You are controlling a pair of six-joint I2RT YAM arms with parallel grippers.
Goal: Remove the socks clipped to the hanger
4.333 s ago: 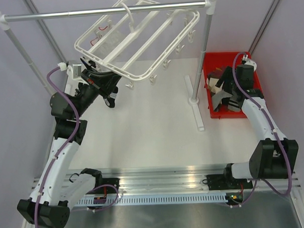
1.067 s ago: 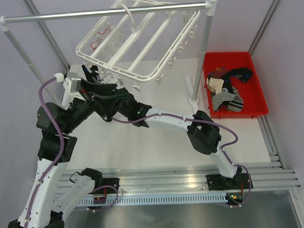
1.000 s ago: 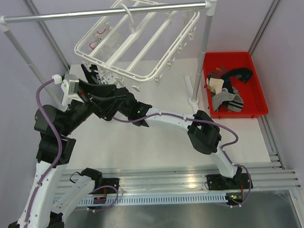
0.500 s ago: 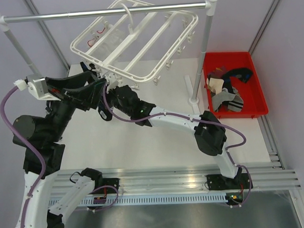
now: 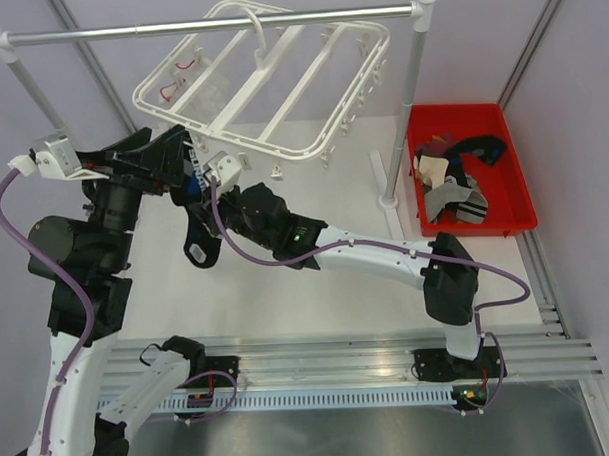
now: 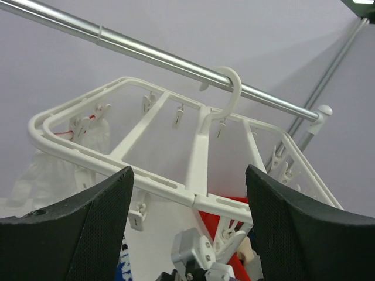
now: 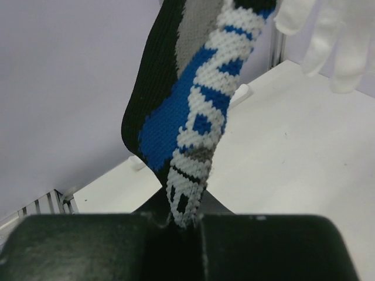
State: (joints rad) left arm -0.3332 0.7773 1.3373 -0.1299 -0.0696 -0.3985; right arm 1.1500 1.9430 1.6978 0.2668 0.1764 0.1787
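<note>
**Robotics laboratory test cell.** Plain lilac-grey wall panels (image 5: 569, 59) enclose a white tabletop (image 5: 287, 309) on the sides in view. Two white-and-black jointed robot arms, left (image 5: 76, 286) and right (image 5: 376, 256), are bolted to a slotted aluminium base rail (image 5: 330, 372) at the near edge. The furnishings read as staged props: a silver metal rail (image 5: 207, 24) on white posts, a white plastic drying frame (image 6: 199, 164) hooked over it, and a red plastic bin (image 5: 480, 232) holding loose fabric socks (image 5: 454, 198).

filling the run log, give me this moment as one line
left gripper open, facing hanger | right gripper shut on black-and-blue sock | white gloves hanging from hanger | other socks in red bin
</note>
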